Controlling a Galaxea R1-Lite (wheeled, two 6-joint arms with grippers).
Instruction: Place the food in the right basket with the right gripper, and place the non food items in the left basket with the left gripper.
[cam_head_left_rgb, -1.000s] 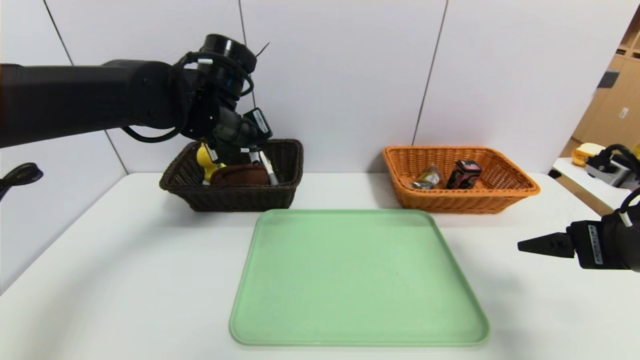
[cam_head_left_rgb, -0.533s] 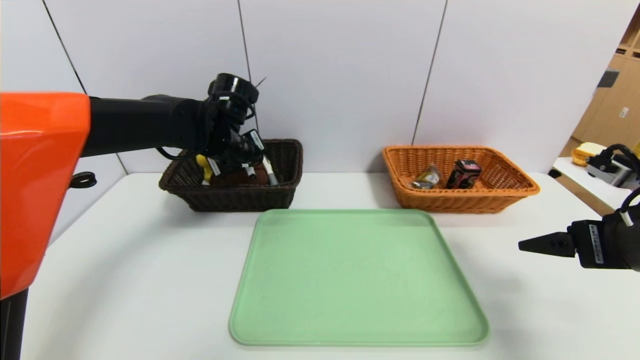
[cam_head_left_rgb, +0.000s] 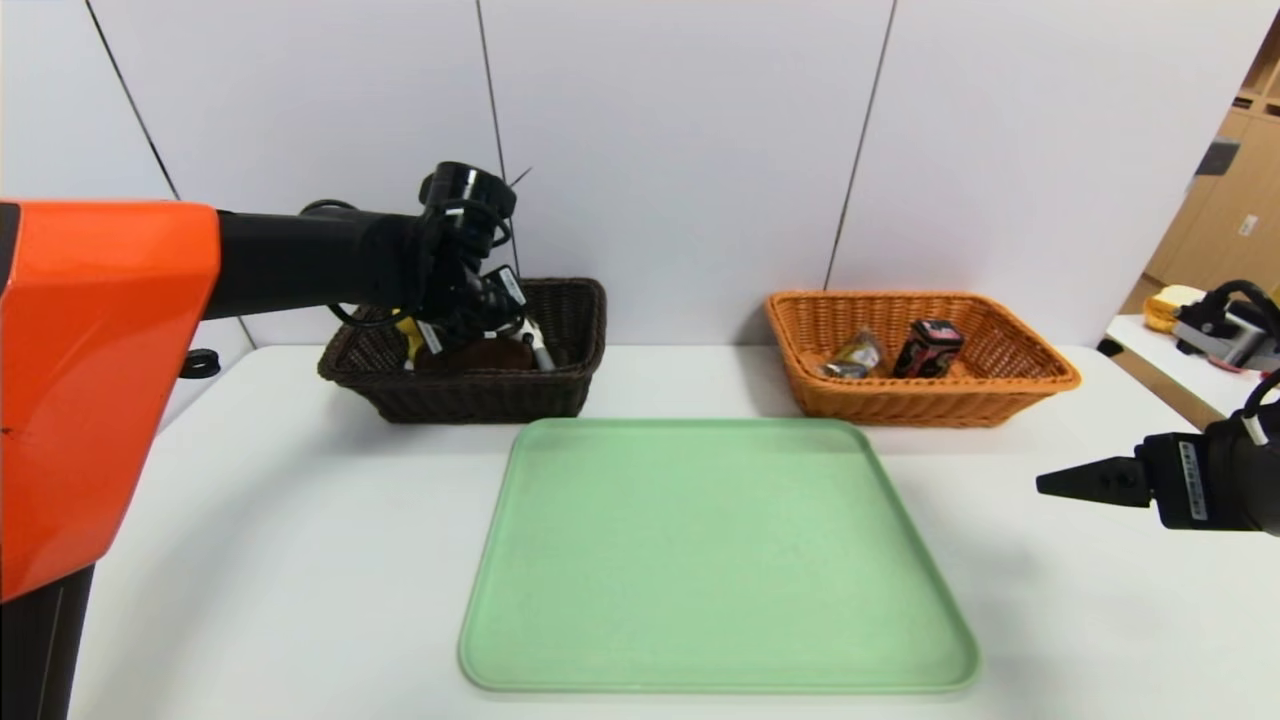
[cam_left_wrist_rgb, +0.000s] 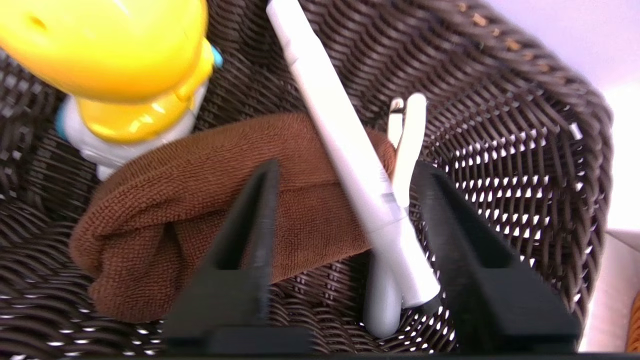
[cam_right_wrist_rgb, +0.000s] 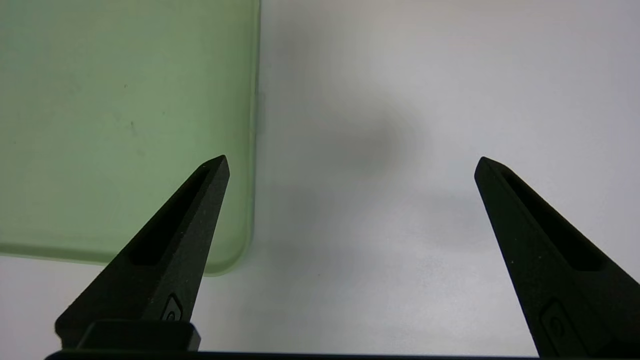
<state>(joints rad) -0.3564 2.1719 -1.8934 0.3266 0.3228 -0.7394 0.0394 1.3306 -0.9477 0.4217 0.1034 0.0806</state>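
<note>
My left gripper (cam_head_left_rgb: 482, 335) is down inside the dark brown left basket (cam_head_left_rgb: 470, 398). In the left wrist view it (cam_left_wrist_rgb: 345, 170) is open. Its fingers (cam_left_wrist_rgb: 260, 210) straddle a white pen-like stick (cam_left_wrist_rgb: 330, 115) that leans across a folded brown cloth (cam_left_wrist_rgb: 200, 200). A second white stick (cam_left_wrist_rgb: 407, 140) lies beside it. A yellow and white toy (cam_left_wrist_rgb: 125, 65) lies farther in. The orange right basket (cam_head_left_rgb: 1000, 398) holds a foil packet (cam_head_left_rgb: 853, 357) and a dark red pack (cam_head_left_rgb: 928, 348). My right gripper (cam_head_left_rgb: 1045, 484) is open and empty, and it hovers over the table to the right of the green tray (cam_head_left_rgb: 715, 560).
The green tray lies at the table's middle with nothing on it; its corner shows in the right wrist view (cam_right_wrist_rgb: 125, 125). A side table with yellow and grey items (cam_head_left_rgb: 1200, 330) stands at the far right. White wall panels stand behind the baskets.
My left arm has reached farther forward and lowered, and its gripper has sunk deeper into the brown basket. The right gripper has barely moved.
</note>
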